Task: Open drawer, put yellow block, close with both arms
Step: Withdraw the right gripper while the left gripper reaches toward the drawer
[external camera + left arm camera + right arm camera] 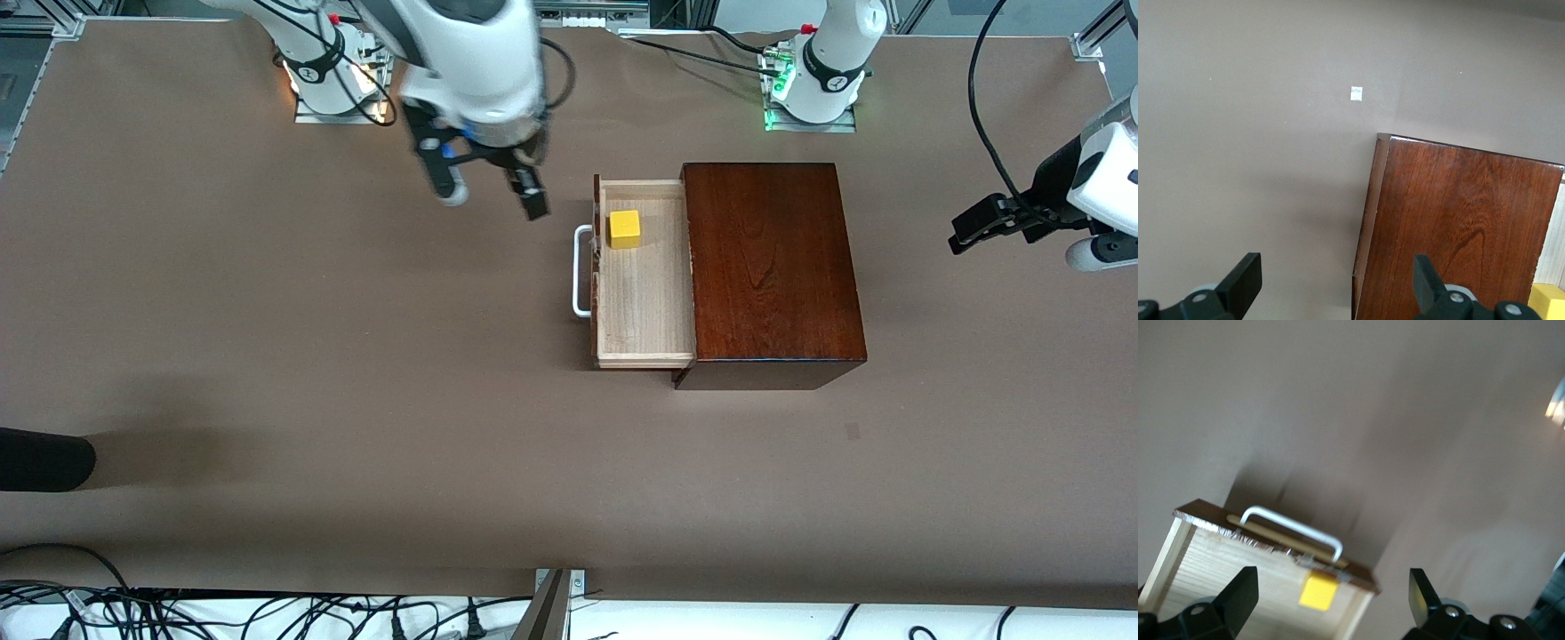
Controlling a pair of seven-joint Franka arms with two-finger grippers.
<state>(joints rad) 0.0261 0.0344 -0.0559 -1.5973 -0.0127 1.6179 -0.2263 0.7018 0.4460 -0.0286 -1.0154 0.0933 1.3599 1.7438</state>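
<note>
Both arms have glossy white jointed shells with black collar rings and looped black cables. The right pincer (491,191) is black with blue detail. The left arm's base (811,105) appears lit green. The left pincer (958,240) is black.

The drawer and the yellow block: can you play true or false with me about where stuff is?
1. The drawer is pulled open. True.
2. The yellow block sits on the table beside the box. False: it lies inside the drawer, in the part farther from the front camera.
3. The right claw is holding the block. False: it is open and empty, up over bare table toward the right arm's end, beside the drawer's handle.
4. The left claw is open. True: the left wrist view shows its fingers spread apart, with nothing between them.
5. The handle is black. False: it is white.
</note>
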